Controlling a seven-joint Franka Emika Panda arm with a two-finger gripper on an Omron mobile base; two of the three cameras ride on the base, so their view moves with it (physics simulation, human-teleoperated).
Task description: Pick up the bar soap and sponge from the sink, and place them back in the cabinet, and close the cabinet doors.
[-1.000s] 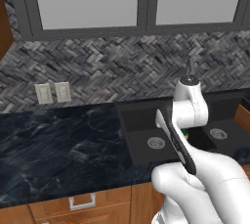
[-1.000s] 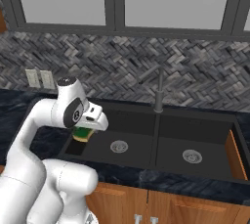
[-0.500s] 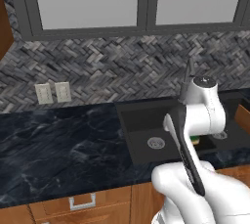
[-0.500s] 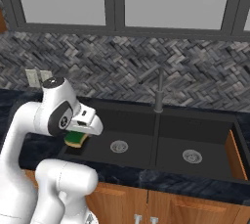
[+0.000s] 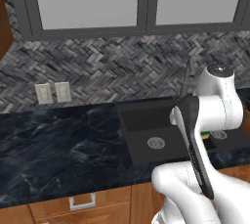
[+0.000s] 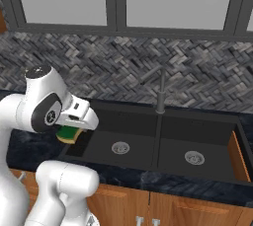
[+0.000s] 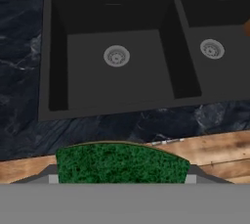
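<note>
Sponge (image 6: 69,133), gripped in the hand (image 7: 120,178), has risen clear of the sink (image 6: 163,143) and now hangs over the left rim and front table (image 5: 58,149) edge, so the carry toward the cabinet has probably begun.

Kitchen: sink (image 6: 163,143), counter (image 5: 58,145), wall cabinets (image 5: 136,3).
</note>
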